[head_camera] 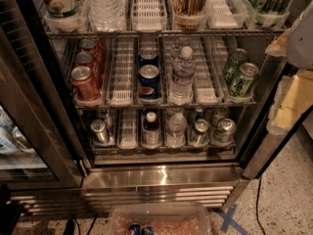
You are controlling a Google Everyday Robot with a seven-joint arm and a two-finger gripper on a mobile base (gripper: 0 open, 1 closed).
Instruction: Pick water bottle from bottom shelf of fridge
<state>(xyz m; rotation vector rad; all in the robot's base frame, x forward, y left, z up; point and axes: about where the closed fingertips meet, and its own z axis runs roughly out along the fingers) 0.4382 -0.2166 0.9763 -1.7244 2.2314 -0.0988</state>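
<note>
The fridge (161,177) stands open in front of me, its steel base low in view. On the bottom shelf (128,142) the water bottle (176,129) stands upright in a lane tray, clear with a white cap. To its left is a white-capped bottle of dark liquid (150,128), and to its right a can (199,131). My gripper (292,102) is a pale, blurred shape at the right edge. It is outside the fridge, above and well to the right of the water bottle, and touches nothing on the shelves.
The glass door (29,106) at left is shut. The middle shelf holds red cans (84,80), Pepsi cans (148,77), another water bottle (182,75) and green cans (240,75). A clear plastic bin (159,219) sits low in front.
</note>
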